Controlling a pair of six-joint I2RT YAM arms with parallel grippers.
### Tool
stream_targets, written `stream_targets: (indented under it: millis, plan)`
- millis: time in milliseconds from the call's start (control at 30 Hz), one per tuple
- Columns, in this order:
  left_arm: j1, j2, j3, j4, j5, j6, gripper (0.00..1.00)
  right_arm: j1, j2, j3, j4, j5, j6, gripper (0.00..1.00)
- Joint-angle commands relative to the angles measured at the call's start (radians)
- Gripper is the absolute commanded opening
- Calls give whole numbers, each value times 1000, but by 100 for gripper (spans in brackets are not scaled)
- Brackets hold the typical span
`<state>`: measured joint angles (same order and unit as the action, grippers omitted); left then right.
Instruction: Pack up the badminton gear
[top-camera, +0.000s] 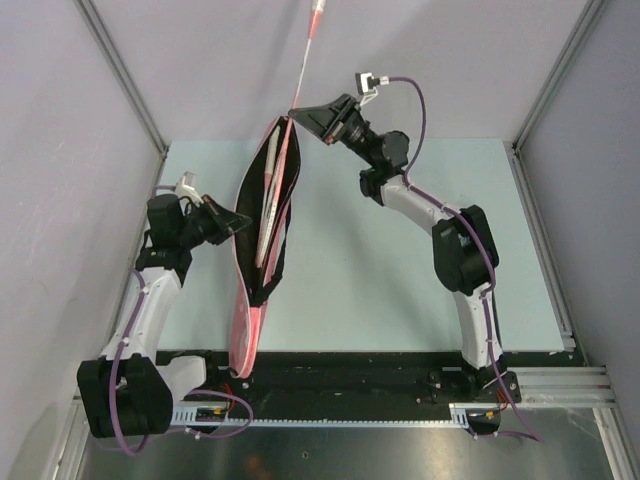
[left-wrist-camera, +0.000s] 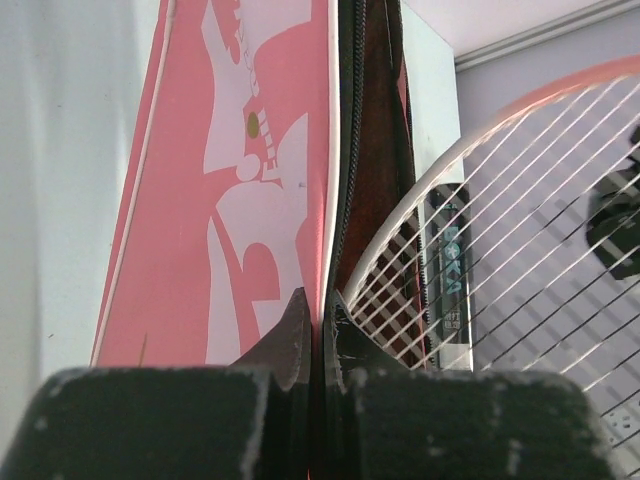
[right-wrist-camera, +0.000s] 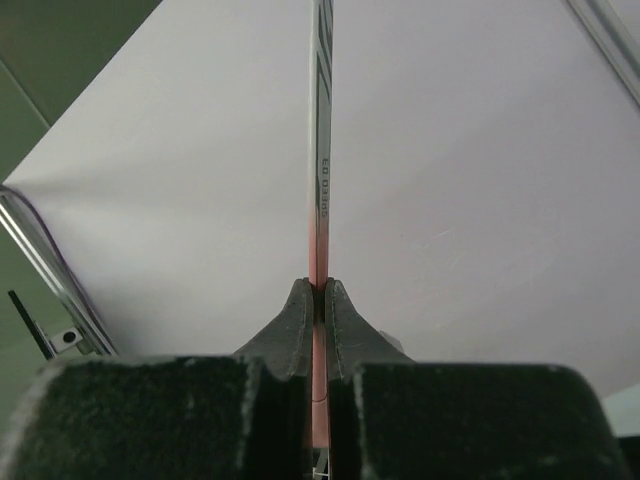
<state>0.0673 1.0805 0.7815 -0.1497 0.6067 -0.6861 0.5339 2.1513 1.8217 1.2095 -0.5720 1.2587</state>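
The pink racket bag (top-camera: 262, 235) stands on its edge on the table, its black-lined mouth gaping upward. My left gripper (top-camera: 240, 222) is shut on the bag's zipper edge (left-wrist-camera: 340, 180); the pink side with white lettering (left-wrist-camera: 230, 200) fills the left wrist view. A pink-framed racket head with white strings (left-wrist-camera: 480, 260) shows inside the opening. My right gripper (top-camera: 300, 115) is shut on a racket's thin pink and silver shaft (right-wrist-camera: 320, 150), which rises out of the bag's far end (top-camera: 312, 30). A white handle (top-camera: 268, 205) lies inside the bag. Shuttlecocks and the tube are out of view.
The pale green table (top-camera: 420, 290) lies to the right of the bag. Grey walls and aluminium posts (top-camera: 120, 70) close in the sides and back. A black rail (top-camera: 350, 375) runs along the near edge by the arm bases.
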Motion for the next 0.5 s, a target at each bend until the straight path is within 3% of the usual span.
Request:
stream_targets:
  millis: [0,167,300,467]
  plan:
    - [-7,-53,13,104,31,-52,0,35,13,-48,264,72,86,0]
    - [-6,-86,-10,133,-28,-108,0,96,42,-211,383,89,133,0]
    - [-6,-97,-96,330,-22,-248,0,158,36,-332,392,45,88,0]
    - [-12,-90,-136,387,-25,-288,0,179,42,-441,390,-17,70,0]
